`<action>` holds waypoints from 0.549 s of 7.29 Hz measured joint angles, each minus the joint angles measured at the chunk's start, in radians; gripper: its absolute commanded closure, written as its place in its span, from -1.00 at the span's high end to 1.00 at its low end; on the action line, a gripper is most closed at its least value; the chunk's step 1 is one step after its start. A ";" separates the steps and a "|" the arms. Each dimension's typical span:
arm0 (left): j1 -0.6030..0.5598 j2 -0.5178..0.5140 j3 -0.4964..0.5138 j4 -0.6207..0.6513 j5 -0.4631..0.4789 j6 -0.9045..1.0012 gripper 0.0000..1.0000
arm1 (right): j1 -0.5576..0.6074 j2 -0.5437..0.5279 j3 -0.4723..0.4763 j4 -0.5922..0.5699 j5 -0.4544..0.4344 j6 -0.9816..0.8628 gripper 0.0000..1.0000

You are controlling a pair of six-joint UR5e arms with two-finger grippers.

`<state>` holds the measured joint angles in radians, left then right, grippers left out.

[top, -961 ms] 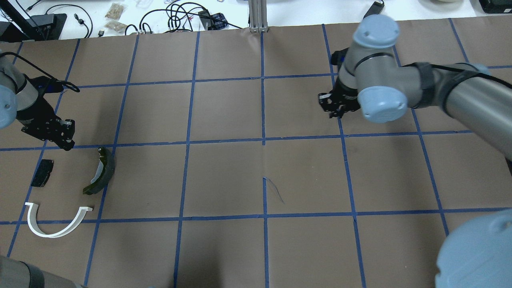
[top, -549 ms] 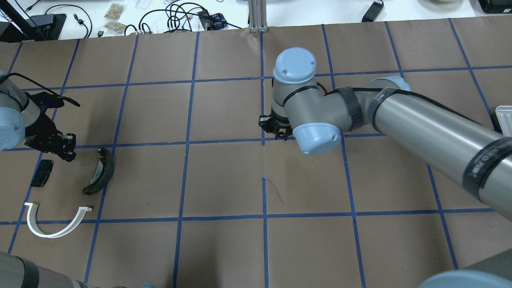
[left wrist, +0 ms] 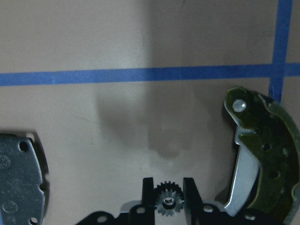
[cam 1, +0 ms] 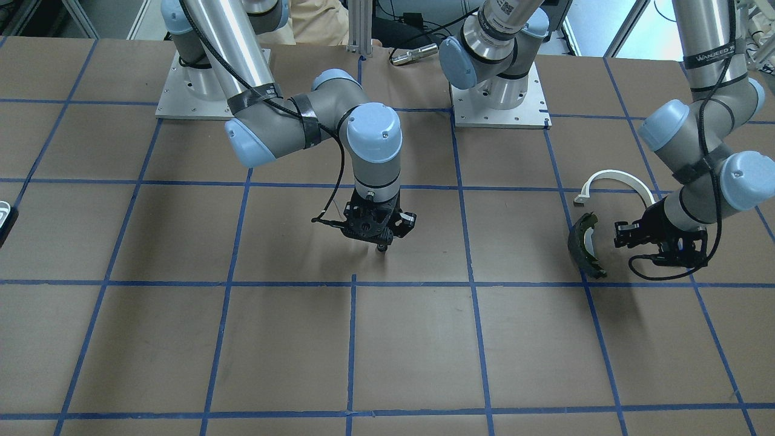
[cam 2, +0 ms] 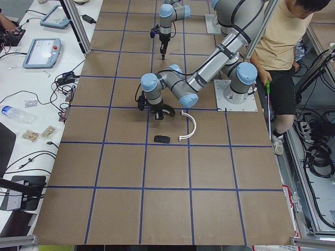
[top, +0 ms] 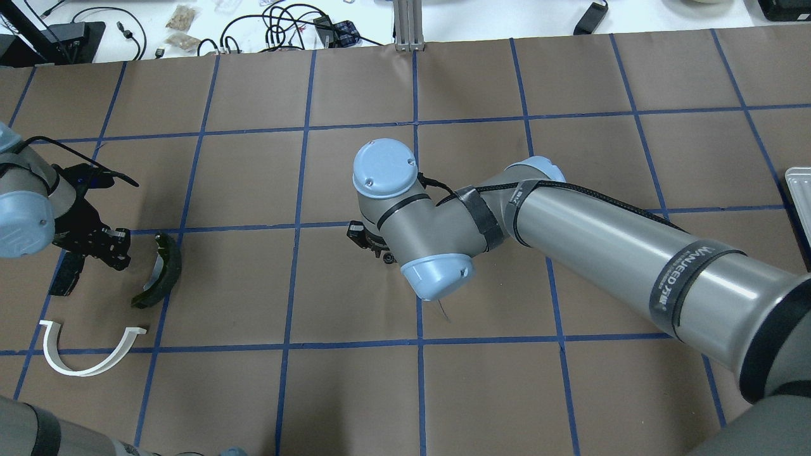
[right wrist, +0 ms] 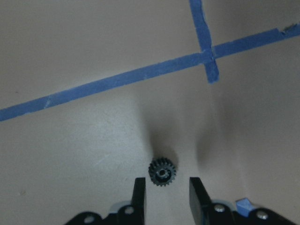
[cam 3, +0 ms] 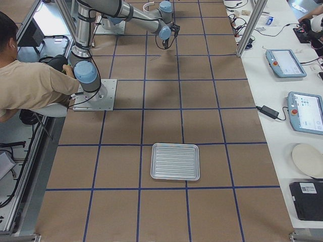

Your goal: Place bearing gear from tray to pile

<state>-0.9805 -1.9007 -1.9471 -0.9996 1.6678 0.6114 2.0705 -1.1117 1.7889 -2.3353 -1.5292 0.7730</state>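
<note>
My left gripper (top: 119, 254) is shut on a small black bearing gear (left wrist: 168, 201), low over the table between the dark brake shoe with olive lining (top: 161, 272) and the small black pad (top: 62, 278). The white arched strip (top: 81, 372) lies nearer the robot. My right gripper (cam 1: 380, 237) is open at the table's middle. A second small gear (right wrist: 162, 171) sits on the paper just ahead of its fingertips (right wrist: 139, 192); it also shows in the front view (cam 1: 381, 247). The tray (cam 3: 175, 161) is on the right side, with only its corner (top: 799, 190) showing in the overhead view.
The table is brown paper with a blue tape grid (top: 418, 221). The right arm's long forearm (top: 633, 253) spans the right half. Cables and small items (top: 285, 25) lie on the white bench beyond the far edge. A person (cam 2: 285, 47) sits behind the robot bases.
My right arm has swept from the right half to the table's middle. My left gripper has shifted slightly towards the brake shoe and now covers part of the black pad.
</note>
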 measured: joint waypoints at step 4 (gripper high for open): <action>0.000 -0.004 -0.027 0.037 0.001 0.004 1.00 | -0.230 -0.114 -0.089 0.229 -0.004 -0.285 1.00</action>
<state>-0.9802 -1.9046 -1.9744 -0.9629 1.6692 0.6159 1.8405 -1.2260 1.6997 -2.1066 -1.5333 0.4875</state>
